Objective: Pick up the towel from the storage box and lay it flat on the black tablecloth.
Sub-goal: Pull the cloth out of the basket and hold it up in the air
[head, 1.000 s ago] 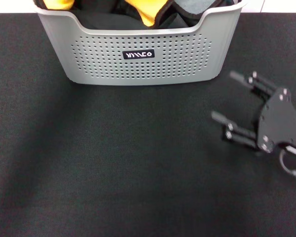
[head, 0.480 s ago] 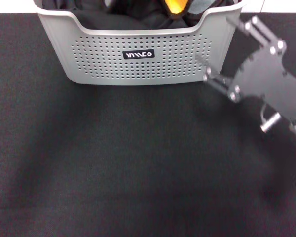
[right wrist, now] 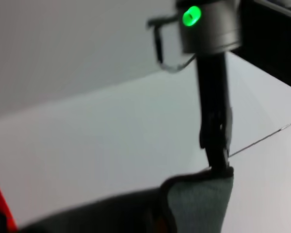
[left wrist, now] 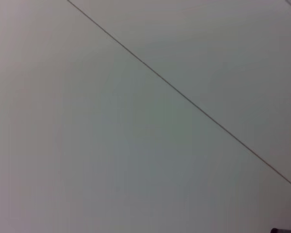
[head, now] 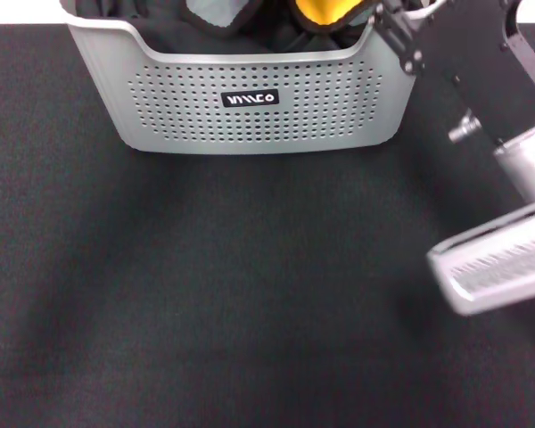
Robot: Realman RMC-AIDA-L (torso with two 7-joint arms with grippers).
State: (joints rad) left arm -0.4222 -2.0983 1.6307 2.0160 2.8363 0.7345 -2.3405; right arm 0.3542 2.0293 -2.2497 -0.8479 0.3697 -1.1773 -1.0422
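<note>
Reaching step: we bring our right gripper (head: 399,36) over the storage box (head: 259,98) at one o'clock; jaws state unclear. Next, grasp the towel (head: 325,11).

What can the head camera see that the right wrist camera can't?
Only the head view shows the storage box, its small black label, the black tablecloth under it, and the right tool over the box's right corner.

Only the right wrist view shows a green light and, below it, what is probably the left tool meeting a cloth corner.

Both show the towel. The head view catches its orange-yellow side in the box, and the wrist view its grey side with black trim.
</note>
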